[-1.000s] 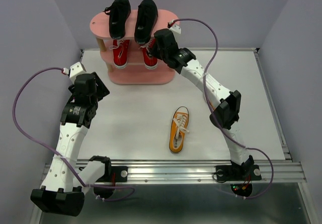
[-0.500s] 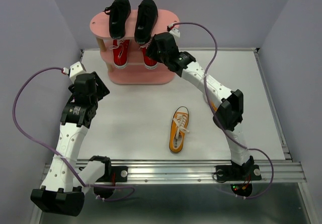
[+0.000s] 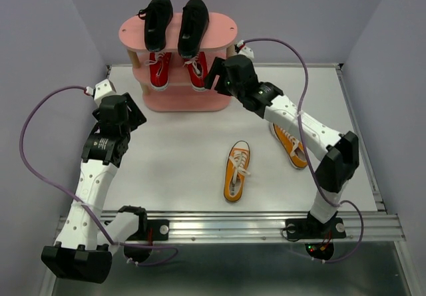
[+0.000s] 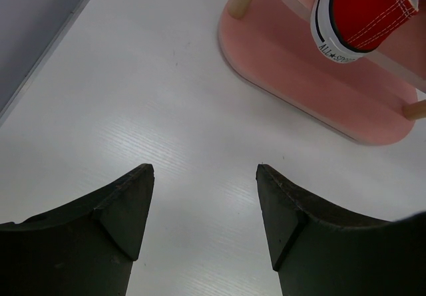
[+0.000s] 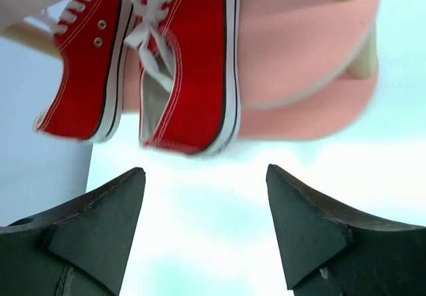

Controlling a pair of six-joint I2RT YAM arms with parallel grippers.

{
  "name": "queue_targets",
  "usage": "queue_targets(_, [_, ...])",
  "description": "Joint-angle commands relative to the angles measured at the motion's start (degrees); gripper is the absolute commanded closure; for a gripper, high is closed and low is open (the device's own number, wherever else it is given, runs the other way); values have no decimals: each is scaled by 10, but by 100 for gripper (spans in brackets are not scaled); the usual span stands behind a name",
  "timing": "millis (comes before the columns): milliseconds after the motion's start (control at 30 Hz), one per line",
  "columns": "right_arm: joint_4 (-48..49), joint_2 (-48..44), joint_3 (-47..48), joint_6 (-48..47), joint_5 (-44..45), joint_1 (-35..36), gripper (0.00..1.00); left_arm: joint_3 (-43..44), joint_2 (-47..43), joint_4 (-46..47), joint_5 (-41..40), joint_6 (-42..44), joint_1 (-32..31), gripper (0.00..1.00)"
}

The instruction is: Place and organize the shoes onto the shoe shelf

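Shoe shelf (image 3: 223,27) near outstretched right pincer (image 5: 204,169)

The white counter (image 3: 166,149) stretched out before me, and the pink shoe shelf (image 3: 223,26) stood on it at the far side, its bottom board (image 3: 180,103) resting flat on the surface. Two black shoes (image 3: 158,20) lay side by side on the shelf's top board. Two red shoes (image 3: 158,70) sat on the middle board, close together, their near ends jutting past its edge. An orange shoe (image 3: 236,171) lay directly on the counter toward the near edge, sole down. A second orange shoe (image 3: 293,151) lay to its right, apart from it and only partly in view.
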Motion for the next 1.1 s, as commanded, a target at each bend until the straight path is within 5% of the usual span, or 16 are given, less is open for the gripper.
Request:
queue_targets(0, [51, -99, -72, -43, -13, 13, 20, -6, -3, 37, 17, 21, 2, 26])
queue_targets(200, [27, -222, -218, -56, 46, 13, 20, -5, -5, 48, 35, 29, 1, 26])
queue_targets(433, [-2, -212, -282, -11, 78, 13, 31, -10, 9, 65, 57, 25, 1, 26])
queue_targets(1067, [7, 94, 58, -52, 115, -12, 31, 1, -15, 44, 23, 32, 1, 26])
